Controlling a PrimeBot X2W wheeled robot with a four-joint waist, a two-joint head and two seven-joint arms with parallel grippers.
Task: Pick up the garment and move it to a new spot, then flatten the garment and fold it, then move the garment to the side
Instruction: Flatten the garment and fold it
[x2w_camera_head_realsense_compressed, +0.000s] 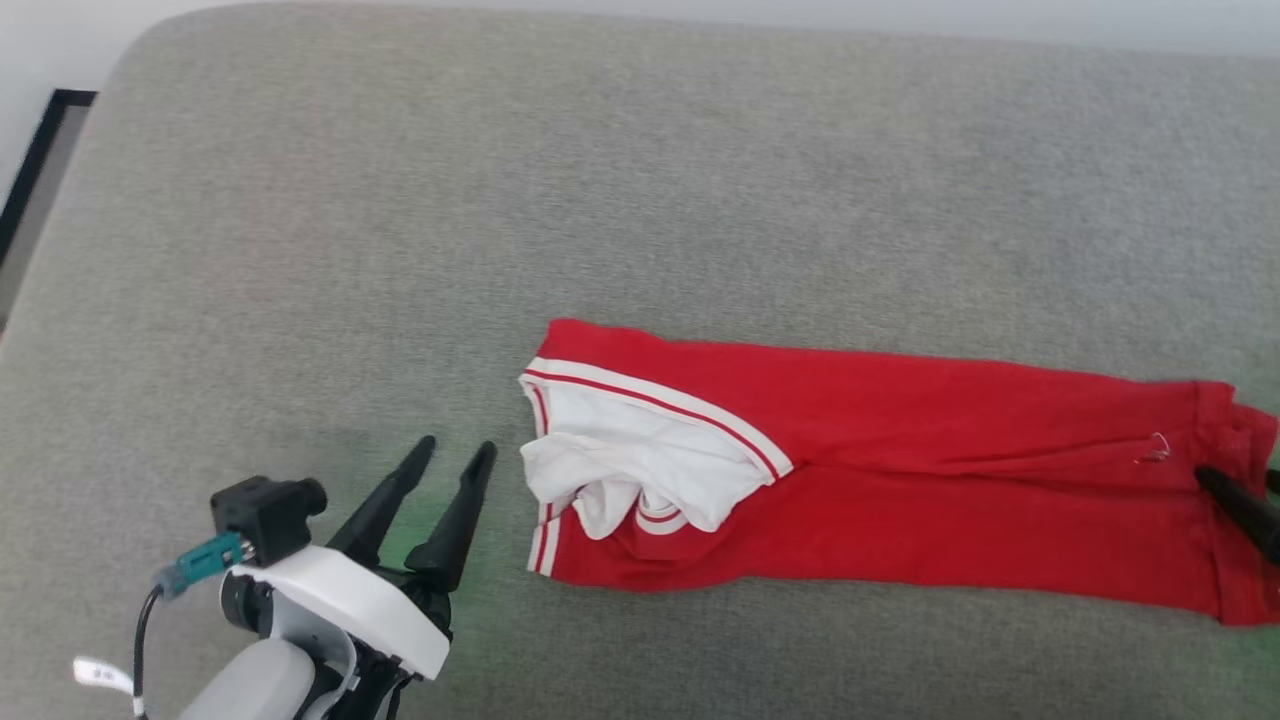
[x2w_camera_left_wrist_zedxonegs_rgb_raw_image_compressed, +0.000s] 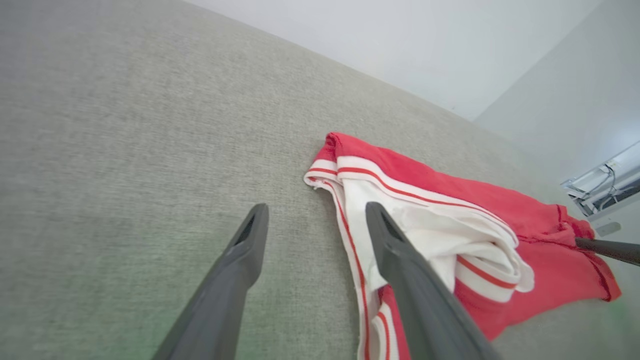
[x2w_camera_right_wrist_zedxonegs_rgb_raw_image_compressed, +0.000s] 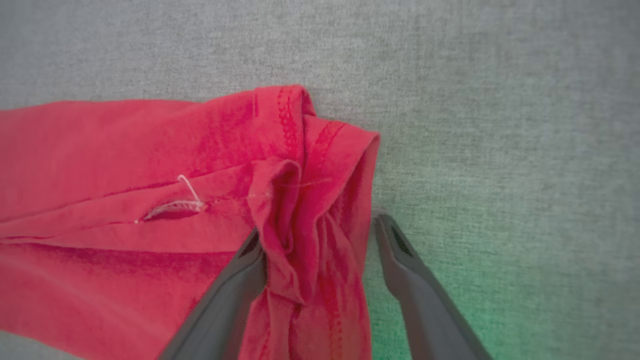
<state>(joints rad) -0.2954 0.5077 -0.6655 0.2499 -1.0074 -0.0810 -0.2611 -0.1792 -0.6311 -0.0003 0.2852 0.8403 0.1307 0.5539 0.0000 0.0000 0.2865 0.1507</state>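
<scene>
The garment lies stretched on the grey cushion. The left gripper and right gripper sit at its ends, both wide open, holding nothing. Folding step, I think: grip the red right end next.

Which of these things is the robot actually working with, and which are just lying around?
In the job: garment, left gripper, right gripper, both open.
Just there: grey cushion under it, black frame beside the cushion.
</scene>
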